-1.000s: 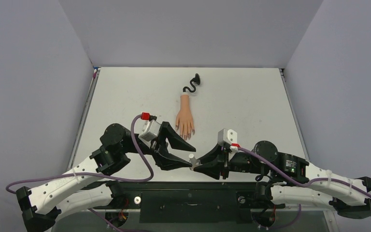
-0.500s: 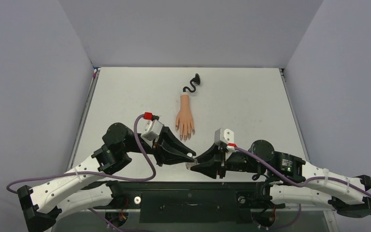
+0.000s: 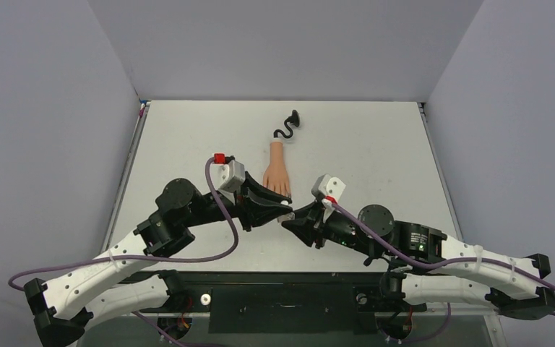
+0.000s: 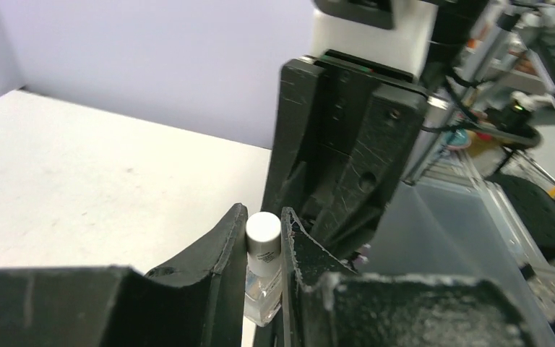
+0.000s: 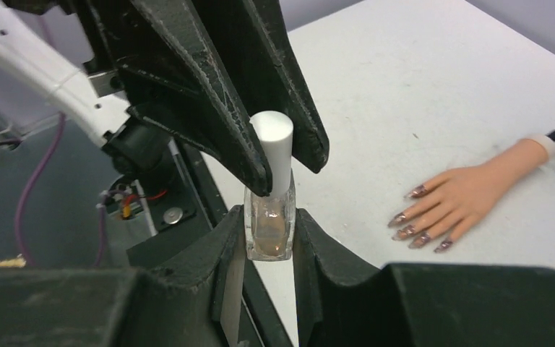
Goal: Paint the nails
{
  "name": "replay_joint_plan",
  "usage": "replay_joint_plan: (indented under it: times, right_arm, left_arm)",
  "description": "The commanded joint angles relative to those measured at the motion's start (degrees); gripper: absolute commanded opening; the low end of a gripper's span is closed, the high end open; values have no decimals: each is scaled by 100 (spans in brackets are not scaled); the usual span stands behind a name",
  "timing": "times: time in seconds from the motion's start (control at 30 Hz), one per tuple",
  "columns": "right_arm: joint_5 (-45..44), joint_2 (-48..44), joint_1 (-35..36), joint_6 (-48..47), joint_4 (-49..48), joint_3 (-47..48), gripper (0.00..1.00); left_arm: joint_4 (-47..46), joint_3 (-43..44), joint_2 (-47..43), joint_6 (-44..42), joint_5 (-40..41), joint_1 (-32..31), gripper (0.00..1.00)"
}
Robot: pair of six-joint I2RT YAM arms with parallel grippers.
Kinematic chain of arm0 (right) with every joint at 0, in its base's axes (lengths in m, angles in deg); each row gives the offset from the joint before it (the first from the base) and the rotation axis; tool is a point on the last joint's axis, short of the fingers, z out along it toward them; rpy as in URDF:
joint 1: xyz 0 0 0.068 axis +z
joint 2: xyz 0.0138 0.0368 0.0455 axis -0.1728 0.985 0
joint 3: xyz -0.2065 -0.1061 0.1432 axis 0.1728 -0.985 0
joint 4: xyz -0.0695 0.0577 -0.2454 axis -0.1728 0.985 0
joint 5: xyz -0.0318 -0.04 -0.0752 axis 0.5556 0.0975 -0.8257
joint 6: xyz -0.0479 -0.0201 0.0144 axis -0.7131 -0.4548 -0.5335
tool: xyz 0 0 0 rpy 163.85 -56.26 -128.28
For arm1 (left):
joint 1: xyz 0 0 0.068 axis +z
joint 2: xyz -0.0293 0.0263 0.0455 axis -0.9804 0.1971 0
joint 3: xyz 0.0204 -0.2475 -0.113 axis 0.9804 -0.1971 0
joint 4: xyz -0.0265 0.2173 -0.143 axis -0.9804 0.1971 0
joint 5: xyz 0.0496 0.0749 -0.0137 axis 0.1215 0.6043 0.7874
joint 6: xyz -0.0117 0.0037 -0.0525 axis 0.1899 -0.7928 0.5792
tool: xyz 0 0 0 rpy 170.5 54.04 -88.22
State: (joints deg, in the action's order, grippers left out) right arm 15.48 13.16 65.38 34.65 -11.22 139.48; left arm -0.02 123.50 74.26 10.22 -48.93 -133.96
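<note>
The peach mannequin hand [image 3: 277, 173] lies palm down mid-table, its curly black stem [image 3: 287, 129] behind it. In the right wrist view the hand [image 5: 477, 195] shows its dark purplish nails [image 5: 419, 224]; from above the left gripper covers the fingertips. My left gripper [image 3: 282, 214] and right gripper [image 3: 290, 220] meet just in front of the fingertips. A small clear polish bottle [image 5: 269, 228] is between them. My right gripper [image 5: 269, 235] is shut on its glass body. My left gripper [image 4: 263, 242] is shut on its white cap [image 4: 263, 233].
The white table [image 3: 376, 159] is walled by lilac panels on three sides. The arms' black base bar [image 3: 282, 296] runs along the near edge. Purple cables [image 3: 217, 238] loop from both wrists.
Both grippers have moved together away from the near edge toward the mannequin hand's fingertips, carrying the bottle between them. The hand has not moved.
</note>
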Motion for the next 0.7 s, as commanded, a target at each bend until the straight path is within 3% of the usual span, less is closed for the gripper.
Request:
replay_joint_plan:
  times: [0.0,0.2,0.5,0.63,0.67]
  right_arm:
    - [-1367,381,-6,97,-405,596,0]
    - [-1898,473,-12,281,-566,611,0]
    - [-2069,440,-10,472,-506,568,0]
    - [-1921,384,-17,520,-431,571,0]
    - [-1840,329,-18,531,-490,518,0]
  left_arm:
    - [589,327,159,45,1058,-66,0]
    - [605,273,264,220,1961,-65,0]
    - [306,-97,-27,372,2336,-84,0]
    - [128,-216,-228,233,2103,-84,14]
    - [133,-186,-246,194,2026,-83,25]
